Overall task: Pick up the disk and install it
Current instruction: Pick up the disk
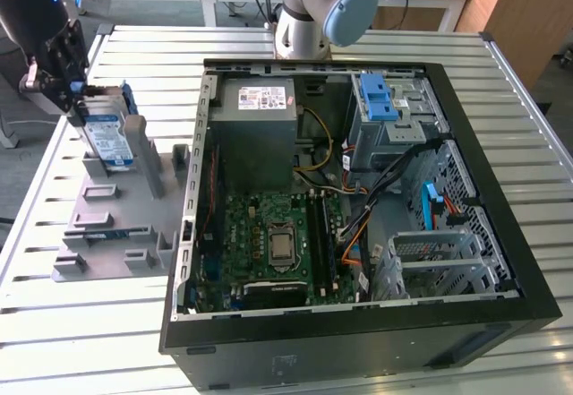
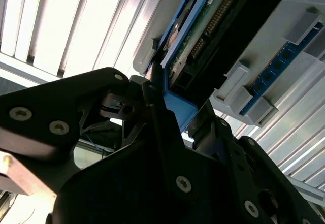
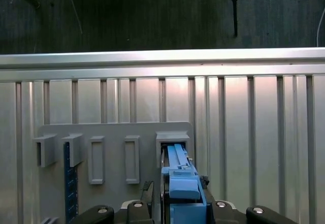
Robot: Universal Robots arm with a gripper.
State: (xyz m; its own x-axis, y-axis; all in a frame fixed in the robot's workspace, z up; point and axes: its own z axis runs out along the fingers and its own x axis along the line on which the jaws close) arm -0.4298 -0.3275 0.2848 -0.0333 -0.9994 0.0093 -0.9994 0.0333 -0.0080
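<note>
The flat silver disk (image 1: 109,142) (framed by smooth blue plastic rails) is seated upright in the moulded grey holder (image 1: 107,209); the black jaws are open around its upper end.

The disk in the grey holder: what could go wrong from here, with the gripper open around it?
1. If the gripper clamps only the narrow blue rail of the disk, the disk may slip or swing.
2. The disk stands upright in a slot of the grey holder; a tilted pull could jam it or drag the holder.
3. Loose cables cross the open case and might snag it.
</note>
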